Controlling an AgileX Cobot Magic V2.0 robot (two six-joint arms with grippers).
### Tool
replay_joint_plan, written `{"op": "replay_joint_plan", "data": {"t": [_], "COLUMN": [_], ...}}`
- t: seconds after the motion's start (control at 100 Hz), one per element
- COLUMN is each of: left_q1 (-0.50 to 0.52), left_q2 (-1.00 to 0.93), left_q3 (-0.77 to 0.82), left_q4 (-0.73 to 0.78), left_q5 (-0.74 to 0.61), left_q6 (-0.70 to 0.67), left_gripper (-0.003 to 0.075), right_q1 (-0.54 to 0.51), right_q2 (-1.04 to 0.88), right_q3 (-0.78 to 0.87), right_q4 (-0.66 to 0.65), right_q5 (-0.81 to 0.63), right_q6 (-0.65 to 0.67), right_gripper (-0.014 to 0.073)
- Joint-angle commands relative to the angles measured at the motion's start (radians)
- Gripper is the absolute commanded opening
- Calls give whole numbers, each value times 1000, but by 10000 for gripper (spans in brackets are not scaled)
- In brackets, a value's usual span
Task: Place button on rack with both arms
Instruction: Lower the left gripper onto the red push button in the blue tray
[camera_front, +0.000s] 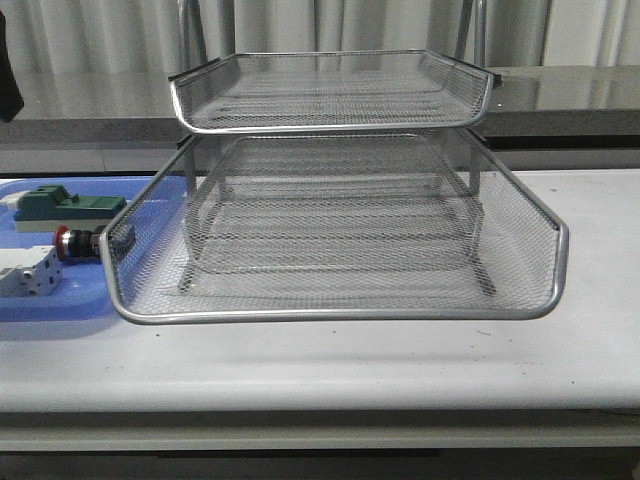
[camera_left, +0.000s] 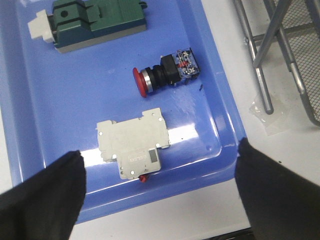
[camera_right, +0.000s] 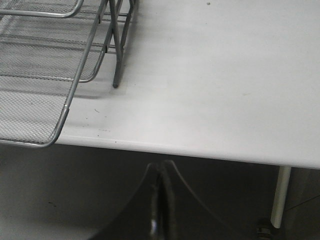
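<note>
The button (camera_left: 165, 72), red cap, silver collar, black body and blue rear block, lies on its side in the blue tray (camera_left: 40, 115). In the front view it (camera_front: 77, 242) peeks out beside the rack's pulled-out tray. The silver wire-mesh rack (camera_front: 340, 210) stands mid-table; its legs (camera_left: 262, 65) and mesh (camera_right: 35, 75) show in the wrist views. My left gripper (camera_left: 160, 192) is open and empty, above the tray's near edge, short of the button. My right gripper (camera_right: 161, 170) is shut and empty, off the table's front edge, apart from the rack.
A green-topped block (camera_left: 95, 22) and a white-grey block (camera_left: 132, 142) lie in the blue tray, the white-grey one between my left fingers (camera_left: 42, 195) and the button. White table (camera_right: 225, 75) lies right of the rack. Only a bit of my left arm shows in the front view, at the upper left edge.
</note>
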Motion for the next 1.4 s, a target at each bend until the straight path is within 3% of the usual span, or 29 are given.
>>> {"op": "replay_joint_plan", "data": {"t": [0.0, 0.45, 0.61, 0.93, 1.39], "left_q1": [-2, -2, -2, -13, -13], "left_q2": [0, 409, 516, 617, 683], "left_q3": [-59, -571, -682, -716, -716], "left_q4": [-22, -89, -89, -139, -151], "left_q5": [-39, 317, 382, 375, 285], "left_q6": [70, 560, 658, 800, 853], "left_gripper": [573, 572, 572, 572, 572], "right_q1": [-6, -6, -6, -6, -6], "right_q2": [8, 8, 8, 8, 8], "right_q3": [-31, -31, -31, -31, -31], "right_q4": [-4, -4, -4, -4, -4], "right_q5": [-63, -63, -63, -63, -63], "right_q6": [0, 0, 0, 0, 0], "right_gripper": [-69, -69, -69, -69, -69]}}
